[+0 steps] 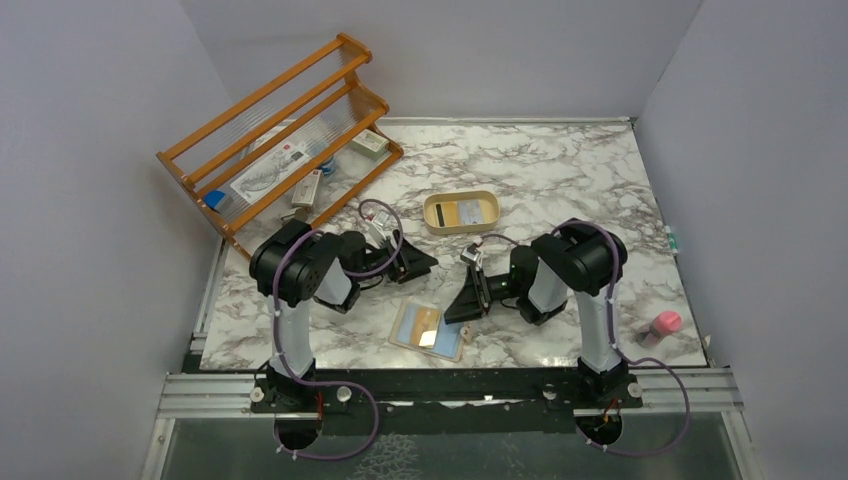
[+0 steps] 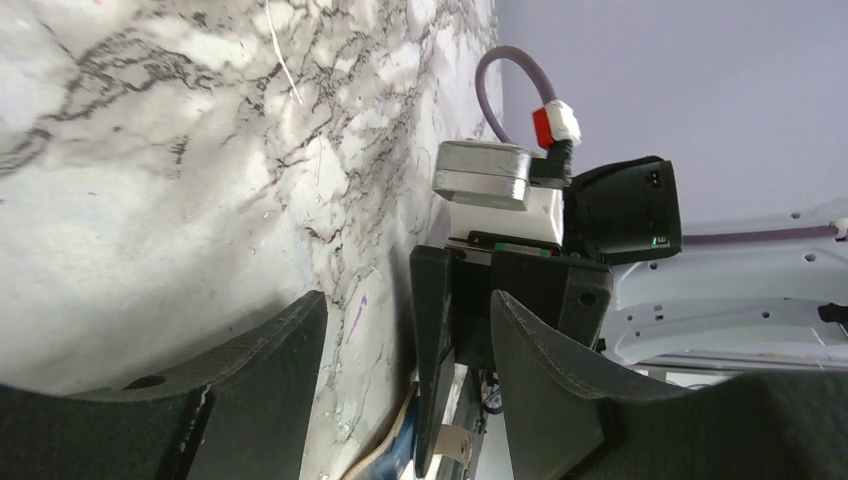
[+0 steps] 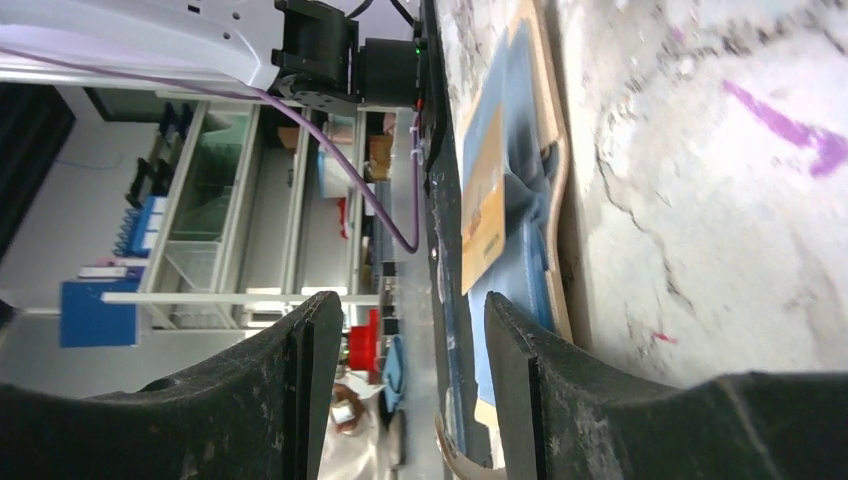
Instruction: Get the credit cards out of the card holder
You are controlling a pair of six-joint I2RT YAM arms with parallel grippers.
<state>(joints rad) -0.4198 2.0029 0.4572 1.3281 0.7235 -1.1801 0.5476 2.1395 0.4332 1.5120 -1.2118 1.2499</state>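
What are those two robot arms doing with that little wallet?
They are taking cards out of the card holder, which lies open on the table between the arms. A yellow-orange card sits in it, not yet pulled out. Other cards lie in the cream tray farther back. Right now the left gripper and the right gripper are both open and hold nothing.

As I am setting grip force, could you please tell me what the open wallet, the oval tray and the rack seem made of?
Wallet: looks like soft fabric or faux leather, tan outside, light blue lining creased in the right wrist view. Tray: probably smooth matte plastic, evenly cream. Rack: likely varnished wood, orange-brown rails with slight sheen.
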